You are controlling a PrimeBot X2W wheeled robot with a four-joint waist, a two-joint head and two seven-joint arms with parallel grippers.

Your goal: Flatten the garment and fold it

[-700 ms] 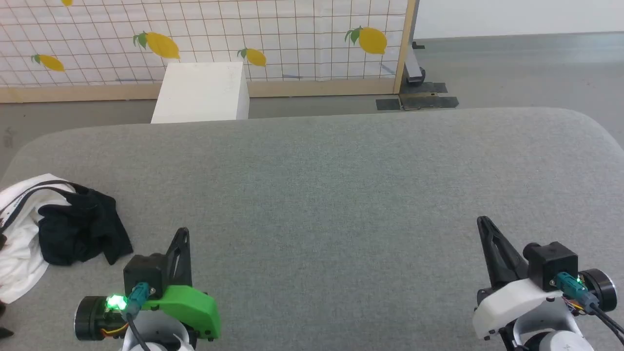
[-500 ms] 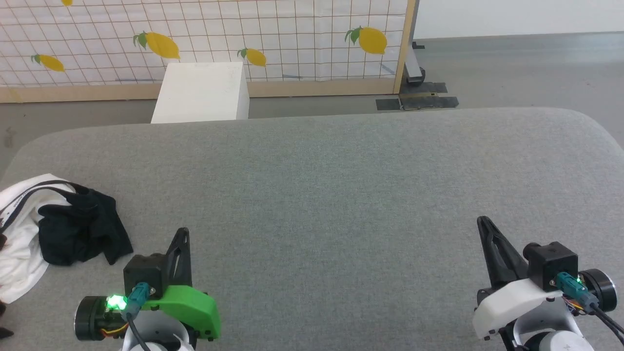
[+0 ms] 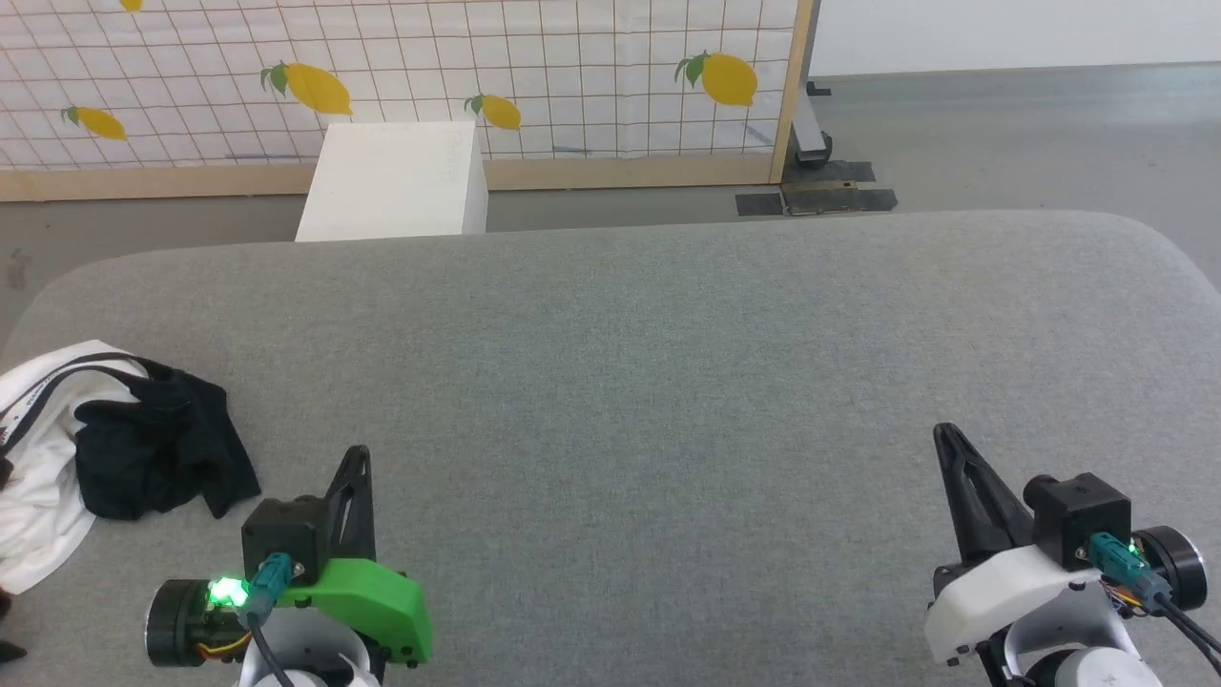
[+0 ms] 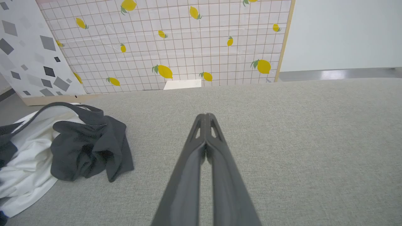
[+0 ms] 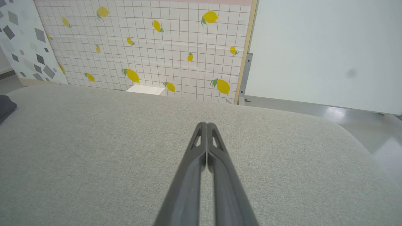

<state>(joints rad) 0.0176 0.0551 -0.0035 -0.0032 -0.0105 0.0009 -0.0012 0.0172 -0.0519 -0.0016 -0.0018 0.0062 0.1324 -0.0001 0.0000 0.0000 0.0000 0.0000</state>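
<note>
Clearly the garment (image 3: 153,448) lies crumpled at the left edge of the grey worktop (image 3: 668,334), near the left gripper (image 3: 357,460) on its outer side and well apart from the right gripper (image 3: 946,437). Both grippers are closed and empty, so the left arm is nearer.

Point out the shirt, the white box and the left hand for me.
shirt (image 3: 153,448): head view, on the bunched black sleeve.
white box (image 3: 391,181): head view, on its top face.
left hand (image 4: 205,117): left wrist view, at the closed fingertips.
</note>
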